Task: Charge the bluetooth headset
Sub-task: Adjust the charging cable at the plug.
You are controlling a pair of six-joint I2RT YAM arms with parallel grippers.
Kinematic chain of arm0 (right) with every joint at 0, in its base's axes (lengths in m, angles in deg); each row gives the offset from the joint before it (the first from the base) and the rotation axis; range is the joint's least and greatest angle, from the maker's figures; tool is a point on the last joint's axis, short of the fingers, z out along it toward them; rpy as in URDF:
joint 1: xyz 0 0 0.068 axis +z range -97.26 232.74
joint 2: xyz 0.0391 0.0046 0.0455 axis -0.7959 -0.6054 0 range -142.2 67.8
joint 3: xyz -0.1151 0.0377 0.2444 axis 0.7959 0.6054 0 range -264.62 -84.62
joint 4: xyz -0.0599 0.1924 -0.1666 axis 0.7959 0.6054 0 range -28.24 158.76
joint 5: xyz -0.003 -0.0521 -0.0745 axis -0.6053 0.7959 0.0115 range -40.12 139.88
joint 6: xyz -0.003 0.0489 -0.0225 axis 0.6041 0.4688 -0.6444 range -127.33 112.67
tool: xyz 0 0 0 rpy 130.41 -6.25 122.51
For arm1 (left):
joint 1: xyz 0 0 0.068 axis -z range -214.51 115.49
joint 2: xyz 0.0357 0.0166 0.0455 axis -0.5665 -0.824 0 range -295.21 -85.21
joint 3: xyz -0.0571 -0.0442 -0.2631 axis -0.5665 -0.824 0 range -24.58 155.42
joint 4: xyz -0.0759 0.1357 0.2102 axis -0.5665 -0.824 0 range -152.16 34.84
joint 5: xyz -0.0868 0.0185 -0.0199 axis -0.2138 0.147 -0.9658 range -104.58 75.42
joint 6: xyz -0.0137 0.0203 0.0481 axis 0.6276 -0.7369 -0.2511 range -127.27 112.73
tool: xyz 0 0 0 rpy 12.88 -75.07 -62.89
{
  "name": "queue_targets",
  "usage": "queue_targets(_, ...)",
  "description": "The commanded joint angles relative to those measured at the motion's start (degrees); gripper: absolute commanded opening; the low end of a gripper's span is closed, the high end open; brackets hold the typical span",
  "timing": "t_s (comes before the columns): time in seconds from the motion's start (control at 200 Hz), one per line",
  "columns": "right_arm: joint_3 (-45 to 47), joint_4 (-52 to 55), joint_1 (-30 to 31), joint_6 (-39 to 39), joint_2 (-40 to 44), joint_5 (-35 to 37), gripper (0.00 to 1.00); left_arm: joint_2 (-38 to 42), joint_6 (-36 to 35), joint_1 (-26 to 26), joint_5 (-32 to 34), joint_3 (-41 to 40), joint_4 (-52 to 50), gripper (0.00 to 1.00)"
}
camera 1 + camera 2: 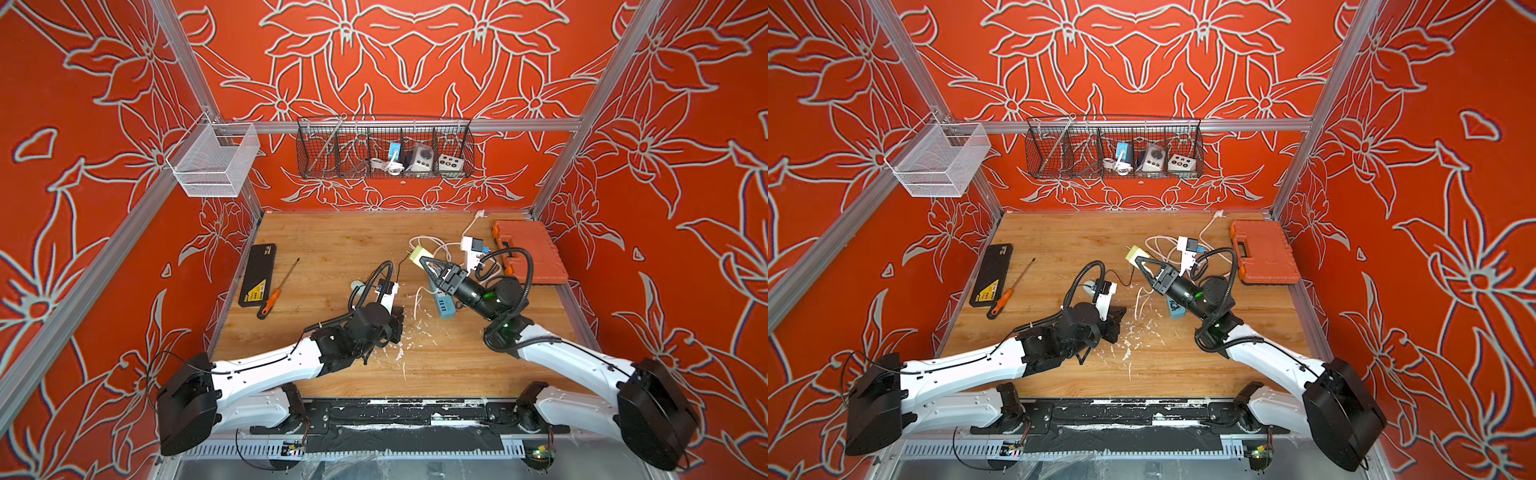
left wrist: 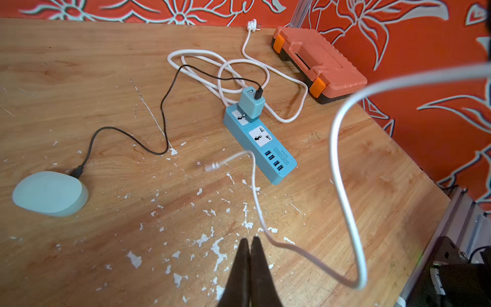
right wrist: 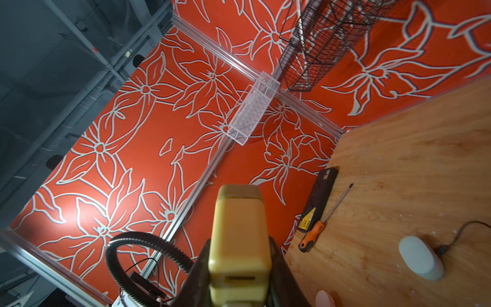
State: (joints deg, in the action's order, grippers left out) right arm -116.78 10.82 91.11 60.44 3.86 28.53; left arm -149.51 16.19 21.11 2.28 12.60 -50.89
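A: Nearest us, L black claw (image 2: 249, 239): jaws pressed together, nothing in 'em, hovering over the table. R black claw (image 1: 424, 262) is clamped on the pale yellow square charger block (image 3: 239, 226).

B: And the headset?

A: Pale oval headset case (image 2: 50, 192) lies flat on the board, just beyond the L wrist. Thin black cable (image 2: 162, 114) is plugged into it & runs off to the light-blue adapter in the power strip. My read: it's the plug-in step. Next move needs the block's prongs lined up square w/ a socket on the blue power strip (image 2: 265, 148), then a straight push. Can't tell in a top view if it's seated yet, since the R arm hides that end.

B: Surface?

A: Worn wood-grain tabletop (image 1: 332, 232), white flakes mid-board. Farther back: orange plastic tool case (image 1: 528, 251), then black wire basket (image 1: 384, 147) on the back rail, red floral walls.
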Motion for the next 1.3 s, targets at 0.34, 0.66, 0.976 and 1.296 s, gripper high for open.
queue_targets(0.34, -1.58, 20.80, -2.24, -6.01, 9.11, 4.79, 0.14, 2.95, -3.16, 2.25, -10.49, -2.76, 7.51, 0.66)
queue_targets(0.66, -1.80, 18.74, -2.24, -3.89, 9.09, 4.64, 0.14, -5.37, -9.69, 6.25, -6.68, 0.05, 16.63, 0.72)
queue_targets(0.976, -1.85, 18.54, -2.25, -3.14, 10.74, 5.44, 0.15, -17.52, -10.37, 6.52, 1.05, 8.93, 14.40, 0.39)
queue_targets(1.296, -7.64, 44.41, -3.16, -12.74, 14.85, 12.82, 0.15, -10.40, -11.28, 6.52, 0.45, 8.24, 2.64, 0.00)
